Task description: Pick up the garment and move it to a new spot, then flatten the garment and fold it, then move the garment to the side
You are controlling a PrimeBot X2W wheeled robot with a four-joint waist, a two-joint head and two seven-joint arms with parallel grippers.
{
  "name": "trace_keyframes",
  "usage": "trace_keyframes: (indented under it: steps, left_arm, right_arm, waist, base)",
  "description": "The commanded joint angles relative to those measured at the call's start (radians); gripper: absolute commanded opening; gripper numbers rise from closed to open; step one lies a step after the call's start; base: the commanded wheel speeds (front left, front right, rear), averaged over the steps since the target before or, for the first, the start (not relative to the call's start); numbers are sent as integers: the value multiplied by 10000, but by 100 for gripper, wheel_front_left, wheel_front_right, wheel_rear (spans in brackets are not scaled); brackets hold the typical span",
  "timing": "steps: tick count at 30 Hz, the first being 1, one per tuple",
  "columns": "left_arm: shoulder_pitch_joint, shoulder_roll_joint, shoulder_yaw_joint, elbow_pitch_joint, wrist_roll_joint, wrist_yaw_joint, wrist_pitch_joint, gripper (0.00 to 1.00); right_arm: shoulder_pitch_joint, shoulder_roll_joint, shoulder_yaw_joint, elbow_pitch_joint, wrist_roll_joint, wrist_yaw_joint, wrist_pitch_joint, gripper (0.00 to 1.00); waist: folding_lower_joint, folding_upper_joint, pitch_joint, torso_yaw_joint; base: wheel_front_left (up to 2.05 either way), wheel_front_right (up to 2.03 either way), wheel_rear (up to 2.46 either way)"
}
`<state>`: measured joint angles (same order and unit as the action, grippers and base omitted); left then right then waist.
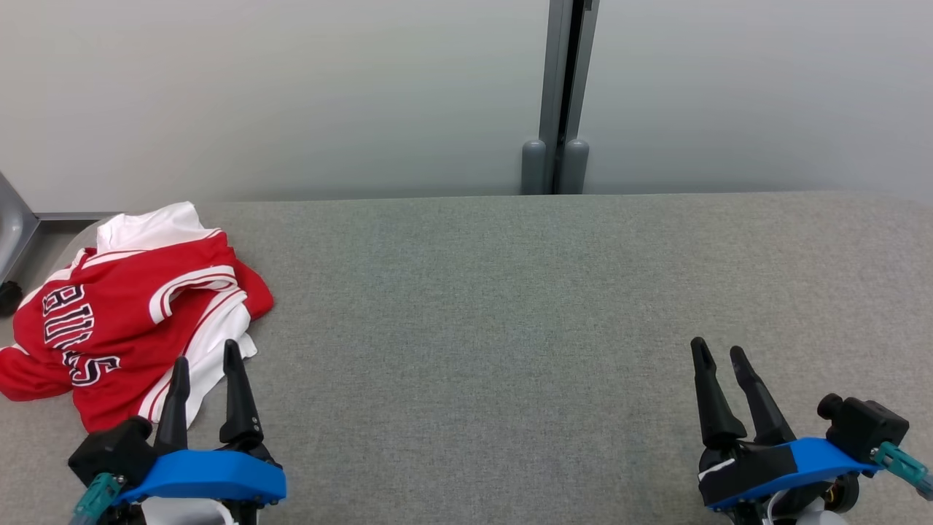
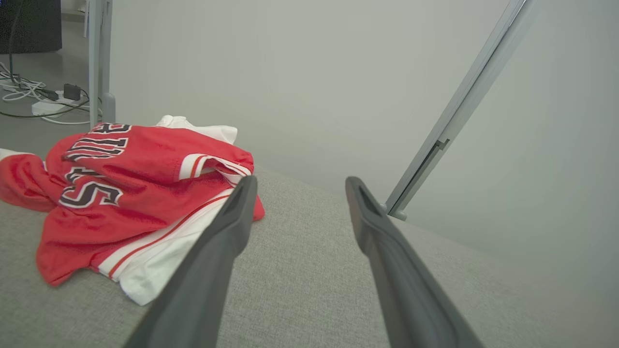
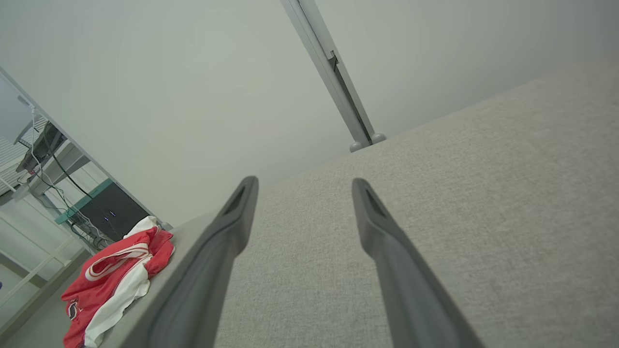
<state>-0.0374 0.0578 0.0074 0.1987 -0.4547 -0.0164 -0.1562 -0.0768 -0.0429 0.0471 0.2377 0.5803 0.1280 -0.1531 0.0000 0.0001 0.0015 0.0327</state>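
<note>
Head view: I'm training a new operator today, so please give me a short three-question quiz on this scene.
1. True or false: the left gripper is shut on the garment.
2. Where does the garment lie on the grey surface? A) crumpled at the far left, B) spread flat in the middle, C) folded at the right.
3. Fill in: the right gripper stands ___, with nothing between its fingers.

Key: 1 false, it is open beside the garment; 2 A; 3 open.
</note>
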Motion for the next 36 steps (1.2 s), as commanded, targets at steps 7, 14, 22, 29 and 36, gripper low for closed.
trace_keyframes:
  steps: [7,14,22,29,36]
  left_arm:
    - [3,130,-173,32,822,101,-227,100]
    - [-37,170,-302,135,1484,199,-383,100]
    - [-34,221,-395,170,2151,285,-560,100]
    - [-32,250,-444,188,2679,351,-700,100]
    - [-13,282,-494,294,3188,424,-844,100]
  right_arm:
    - [-122,-84,74,-63,-900,30,-256,100]
    - [-157,-90,96,-11,-1625,30,-417,100]
    - [-179,-94,156,39,-2368,33,-594,100]
    - [-200,-98,184,51,-2967,34,-744,100]
    - [-202,-100,68,80,-3567,35,-873,100]
  waist:
    - [0,-1,-11,30]
    - [0,-1,-18,74]
    - [0,-1,-40,109]
    - [0,-1,-38,113]
    - [0,-1,-49,135]
  base:
    - [0,0,0]
    - [0,0,0]
    - [0,0,0]
    - [0,0,0]
    - [0,0,0]
